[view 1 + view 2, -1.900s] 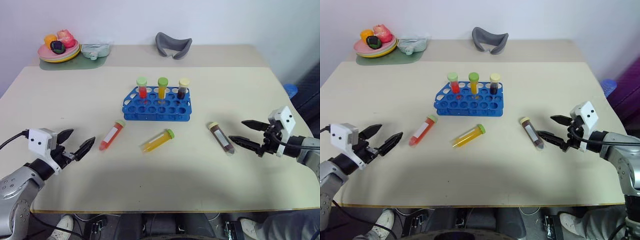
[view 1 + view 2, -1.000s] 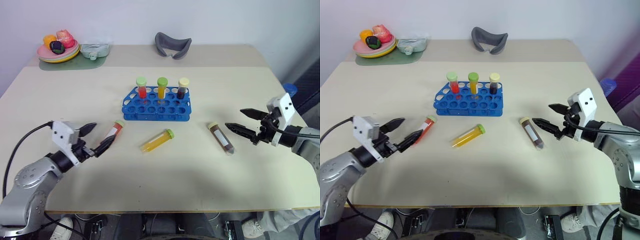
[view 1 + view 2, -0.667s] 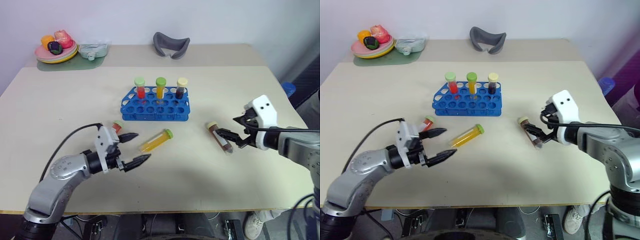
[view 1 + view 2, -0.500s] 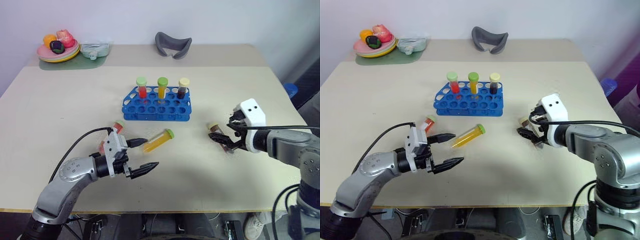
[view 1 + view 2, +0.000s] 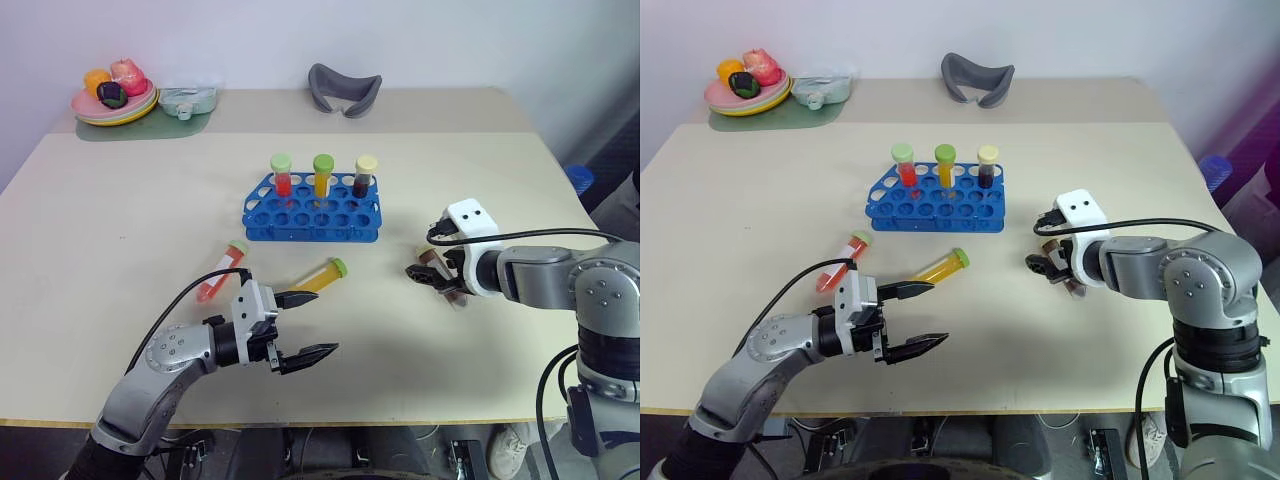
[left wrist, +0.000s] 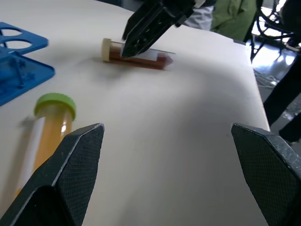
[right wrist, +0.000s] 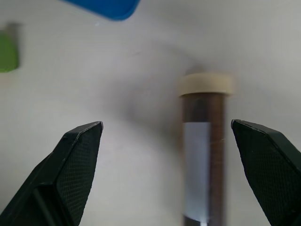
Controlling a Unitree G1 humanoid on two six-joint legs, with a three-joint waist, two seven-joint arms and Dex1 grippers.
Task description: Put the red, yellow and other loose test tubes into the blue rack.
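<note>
The blue rack (image 5: 312, 208) stands mid-table with three capped tubes upright in its back row. A red tube (image 5: 222, 270), a yellow tube (image 5: 318, 277) with a green cap and a brown tube (image 7: 203, 136) with a cream cap lie loose on the table in front of it. My left gripper (image 5: 318, 322) is open and level, just in front of the yellow tube and pointing right. My right gripper (image 5: 428, 276) is open and tilted down over the brown tube, which lies between its fingers, partly hidden in the eye views.
A plate of fruit (image 5: 115, 100) on a green mat and a teal object (image 5: 190, 100) sit at the far left corner. A grey curved object (image 5: 345, 88) lies at the back. The table's front edge is close behind my left arm.
My left gripper swung right, from beside the red tube to in front of the yellow one. My right gripper moved left and tipped down over the brown tube. Both stayed open.
</note>
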